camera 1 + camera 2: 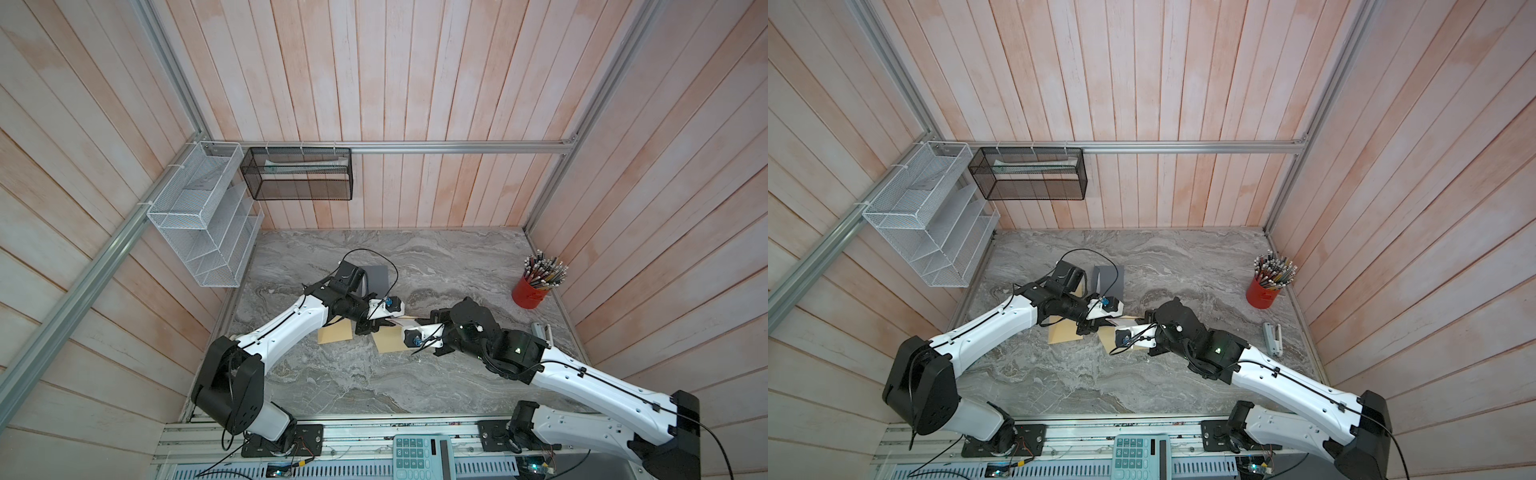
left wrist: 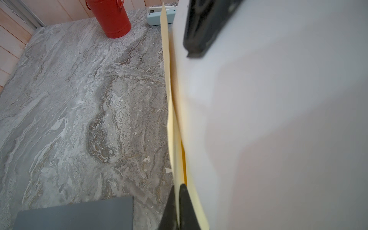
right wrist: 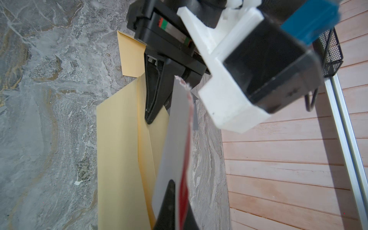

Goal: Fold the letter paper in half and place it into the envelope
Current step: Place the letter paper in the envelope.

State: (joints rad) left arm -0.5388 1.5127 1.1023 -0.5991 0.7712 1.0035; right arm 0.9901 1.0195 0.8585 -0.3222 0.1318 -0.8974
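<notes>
no legible text, calculator (image 1: 423, 457) keys unreadable

My black claw (image 2: 177, 194) pinches the thin pale-yellow paper envelope (image 2: 173, 139) edge-on, with the broad white letter sheet (image 2: 278, 119) close beside it. A red metal can (image 2: 112, 20) stands near the wall edge of the grey marble table (image 2: 79, 99).

Tabletop (image 1: 457, 266): grey veined stone-look surface, smooth, low sheen. Envelope (image 3: 119, 149): buff paper, matt. Letter paper (image 2: 278, 119): white, smooth, matt. Pencil can (image 1: 531, 293): red painted metal, glossy. Wall planks (image 1: 415, 83): pale wood, matt. Rack (image 1: 199, 216): white wire mesh.
</notes>
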